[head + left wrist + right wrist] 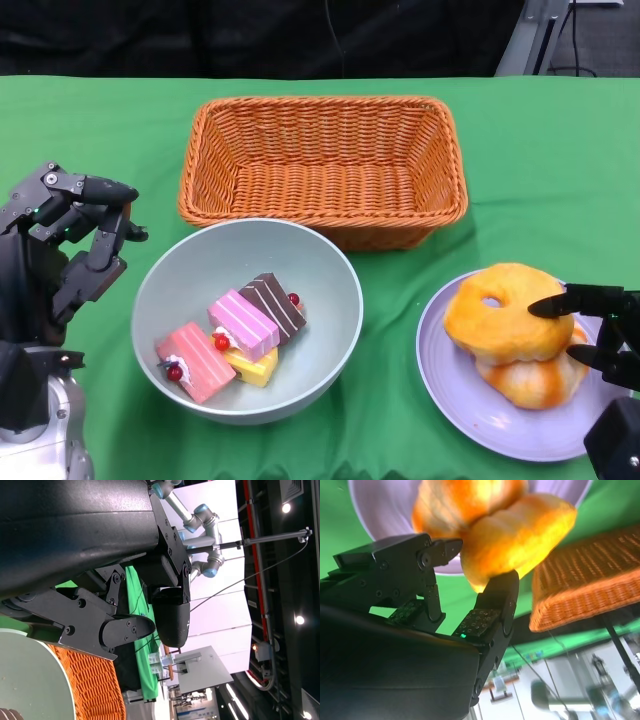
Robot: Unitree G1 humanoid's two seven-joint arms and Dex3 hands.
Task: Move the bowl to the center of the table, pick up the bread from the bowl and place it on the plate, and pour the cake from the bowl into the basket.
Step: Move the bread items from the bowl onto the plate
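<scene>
The pale green round bowl [247,320] with the little cakes [235,335] sits just beside the left hand [75,245], whose fingers are closed and hold nothing, with the orange woven basket [323,165] just behind the bowl, while the right hand [600,335] touches the orange bread [510,325] on the purple plate [450,390], though I cannot tell if it grips it.

Beyond the fingers in the left wrist view, white partition panels [220,605] stand under a dark ceiling [285,580] with round lamps [299,620]; a grey-and-blue robot arm [202,522] is mounted there.
</scene>
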